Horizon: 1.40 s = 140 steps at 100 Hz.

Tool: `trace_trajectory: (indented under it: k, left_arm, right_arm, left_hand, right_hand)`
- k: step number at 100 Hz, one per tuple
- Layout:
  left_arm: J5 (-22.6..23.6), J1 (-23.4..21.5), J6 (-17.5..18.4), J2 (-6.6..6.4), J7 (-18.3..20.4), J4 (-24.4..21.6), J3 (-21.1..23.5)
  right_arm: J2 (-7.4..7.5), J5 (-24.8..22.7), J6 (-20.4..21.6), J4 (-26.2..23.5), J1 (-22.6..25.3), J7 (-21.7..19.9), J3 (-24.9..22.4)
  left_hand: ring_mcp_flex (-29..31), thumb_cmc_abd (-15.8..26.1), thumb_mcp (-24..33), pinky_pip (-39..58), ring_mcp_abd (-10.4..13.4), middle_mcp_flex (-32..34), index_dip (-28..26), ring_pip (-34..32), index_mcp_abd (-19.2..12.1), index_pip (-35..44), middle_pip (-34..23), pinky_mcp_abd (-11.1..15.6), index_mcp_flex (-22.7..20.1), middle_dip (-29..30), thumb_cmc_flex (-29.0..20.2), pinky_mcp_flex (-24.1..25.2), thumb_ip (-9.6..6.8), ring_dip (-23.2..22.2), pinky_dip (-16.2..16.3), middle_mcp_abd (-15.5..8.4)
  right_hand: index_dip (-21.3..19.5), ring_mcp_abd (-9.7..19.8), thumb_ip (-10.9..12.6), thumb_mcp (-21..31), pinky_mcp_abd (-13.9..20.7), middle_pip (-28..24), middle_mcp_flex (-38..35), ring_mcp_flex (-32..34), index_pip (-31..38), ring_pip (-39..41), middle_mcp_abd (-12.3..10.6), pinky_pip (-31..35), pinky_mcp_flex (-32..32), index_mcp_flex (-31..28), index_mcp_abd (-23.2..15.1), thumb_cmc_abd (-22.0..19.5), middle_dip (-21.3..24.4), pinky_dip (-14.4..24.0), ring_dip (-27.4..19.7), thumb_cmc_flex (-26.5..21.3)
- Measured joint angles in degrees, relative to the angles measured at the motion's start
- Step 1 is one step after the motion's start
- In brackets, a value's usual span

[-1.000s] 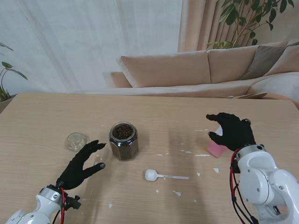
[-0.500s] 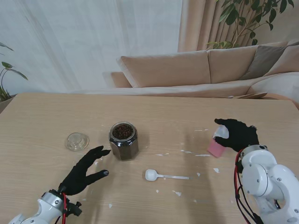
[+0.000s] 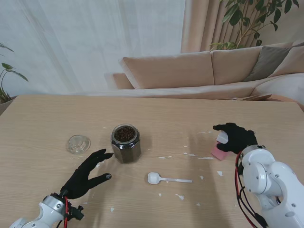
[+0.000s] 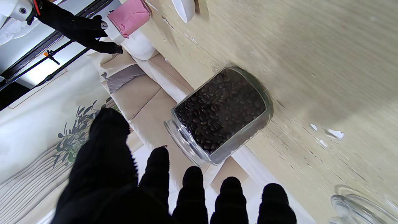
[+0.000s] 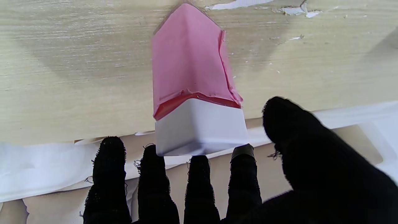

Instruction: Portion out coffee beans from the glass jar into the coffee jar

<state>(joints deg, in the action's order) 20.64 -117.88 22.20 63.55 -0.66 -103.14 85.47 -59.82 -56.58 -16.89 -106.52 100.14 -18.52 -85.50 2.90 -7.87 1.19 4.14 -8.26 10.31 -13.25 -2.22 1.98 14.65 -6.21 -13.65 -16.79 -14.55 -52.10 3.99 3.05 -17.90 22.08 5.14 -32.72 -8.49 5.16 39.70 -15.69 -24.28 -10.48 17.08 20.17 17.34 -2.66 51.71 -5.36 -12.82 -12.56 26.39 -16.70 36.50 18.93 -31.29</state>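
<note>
The table holds a glass jar full of coffee beans with its top off. The left hand has barely moved and sits near that jar, open, fingers spread, touching nothing. The right hand has crept over the pink coffee jar with the white cap. Its fingers curl around the cap, but no firm grip shows yet. The white spoon lies untouched between them, so no scooping has begun.

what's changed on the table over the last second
The left hand barely moved beside the glass jar, open. The right hand hovers over the pink container, not clearly gripping. Jar, lid, spoon unmoved.
</note>
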Motion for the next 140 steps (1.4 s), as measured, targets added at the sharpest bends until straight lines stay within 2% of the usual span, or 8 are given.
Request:
trace_trajectory:
  k: [10, 26, 44, 63, 77, 93, 128, 140]
  left_arm:
    - [0.0, 0.0, 0.0, -0.01, 0.0, 0.0, 0.0]
    - [-0.1, -0.1, -0.3, -0.02, 0.2, -0.1, 0.0]
    - [-0.2, -0.1, -0.3, -0.02, 0.2, -0.1, 0.1]
    - [-0.2, -0.1, -0.2, -0.01, 0.1, -0.1, 0.1]
    - [-0.2, -0.1, 0.1, -0.01, 0.1, -0.1, 0.3]
    - [-0.2, 0.0, 0.5, 0.11, -1.3, 0.1, 0.1]
    - [0.0, 0.0, 0.6, 0.11, -0.5, -0.6, 0.1]
    - [0.2, 0.0, 0.6, -0.08, 0.4, -1.4, 0.1]
  right_arm:
    - [0.09, -1.0, 0.4, 0.8, -0.4, 0.0, 0.3]
    - [0.23, -1.4, 1.0, 2.6, -1.1, 0.3, 1.2]
    - [0.22, -1.5, 1.5, 4.3, -1.9, 2.9, 2.1]
    - [-0.17, -0.8, 1.9, 5.5, -2.3, 5.7, 2.3]
    - [-0.41, -0.4, 2.1, 5.3, -1.9, 6.7, 2.0]
    - [-0.71, -0.5, 3.3, 2.5, 0.0, 7.3, 0.7]
    - [-1.14, 2.4, 7.4, -7.0, 4.3, 9.6, -0.6]
    - [-1.23, 5.0, 8.9, -9.4, 5.0, 10.7, 0.4]
  left_hand:
    - [0.0, 0.0, 0.0, 0.0, 0.0, 0.0, 0.0, 0.0, 0.0, 0.0, 0.0, 0.0, 0.0, 0.0, 0.0, 0.0, 0.00, 0.0, 0.0, 0.0]
    - [0.0, 0.0, 0.0, 0.0, 0.0, 0.0, 0.0, 0.0, 0.0, 0.0, 0.0, 0.0, 0.0, -0.5, 0.0, 0.0, 0.00, 0.0, -0.1, 0.0]
    - [0.0, 0.0, 0.0, 0.0, 0.0, 0.0, 0.0, 0.0, 0.1, 0.0, -0.8, 0.0, 0.0, -1.2, 0.0, 0.0, 0.00, 0.0, -0.1, 0.0]
    - [0.0, 0.0, 0.0, 0.0, 0.0, 0.0, 0.0, 0.0, 0.1, 0.0, -0.8, 0.0, 0.0, -1.2, 0.0, 0.0, 0.00, 0.0, -0.7, 0.0]
    - [0.0, 0.0, 0.0, 0.0, 0.0, 0.0, 0.0, 0.0, 0.2, 0.0, -0.9, 0.0, -1.4, -1.2, 0.0, 0.0, 0.00, 0.0, -0.7, 0.0]
    - [0.0, 0.0, 0.0, 0.0, 0.0, 0.0, 0.0, -0.1, 0.9, 0.0, -1.6, 0.0, -1.4, -1.2, 0.0, 0.0, -0.01, -0.1, -0.7, 0.3]
    - [0.0, 0.0, 0.0, 0.2, 0.0, 0.0, 0.0, -0.1, 1.6, 0.0, -3.1, 0.0, -1.4, -1.2, 0.0, 0.0, -0.01, -1.4, -0.6, 0.7]
    - [0.0, 0.0, 0.1, 0.7, 0.0, 0.0, 0.0, -0.3, 1.6, 0.0, -3.7, 0.0, -1.4, -1.2, 0.0, 0.0, -0.01, -2.1, 0.5, 0.7]
  right_hand:
    - [-2.4, 0.0, -0.7, 3.6, 0.0, -0.7, 0.7, 0.7, 2.2, 2.0, 0.0, 2.9, -2.0, -0.2, -1.3, 2.2, -1.6, 1.1, 1.3, -0.1]
    - [-6.3, -1.1, -3.8, 8.9, 0.4, -10.6, -0.6, 5.0, 7.6, 9.0, 1.4, 9.7, -6.3, -4.3, -2.7, 4.9, -6.3, 3.2, 4.6, -3.4]
    - [-8.0, -1.1, -5.4, 13.2, 3.0, -16.2, -6.6, 10.6, 15.8, 15.8, 2.7, 16.5, -12.4, -10.6, -3.6, 7.2, -9.6, 3.4, 7.3, -7.3]
    - [-8.6, -1.2, -8.5, 15.2, 5.1, -17.8, -12.2, 16.2, 23.1, 18.8, 5.8, 20.5, -20.1, -15.9, -2.1, 11.2, -11.3, 2.3, 8.0, -7.3]
    - [-9.1, -1.5, -10.1, 15.3, 5.7, -18.2, -14.5, 19.2, 24.6, 19.3, 7.3, 21.2, -23.0, -17.4, -0.8, 12.8, -11.4, 1.1, 8.0, -7.3]
    - [-9.1, -1.8, -12.7, 15.4, 5.7, -18.4, -17.0, 21.6, 25.0, 20.1, 8.5, 21.2, -25.1, -18.7, -0.1, 14.6, -11.5, -0.2, 8.1, -7.2]
    - [-9.1, -1.8, -12.8, 16.5, 5.7, -18.4, -18.4, 22.2, 25.5, 20.7, 8.6, 21.8, -26.6, -19.3, 0.8, 16.8, -11.6, -0.9, 8.8, -7.2]
    - [-9.1, -1.8, -14.3, 16.8, 5.8, -18.4, -18.8, 23.1, 25.5, 20.7, 8.8, 22.3, -27.4, -19.6, 1.3, 17.4, -11.9, -1.5, 9.4, -7.2]
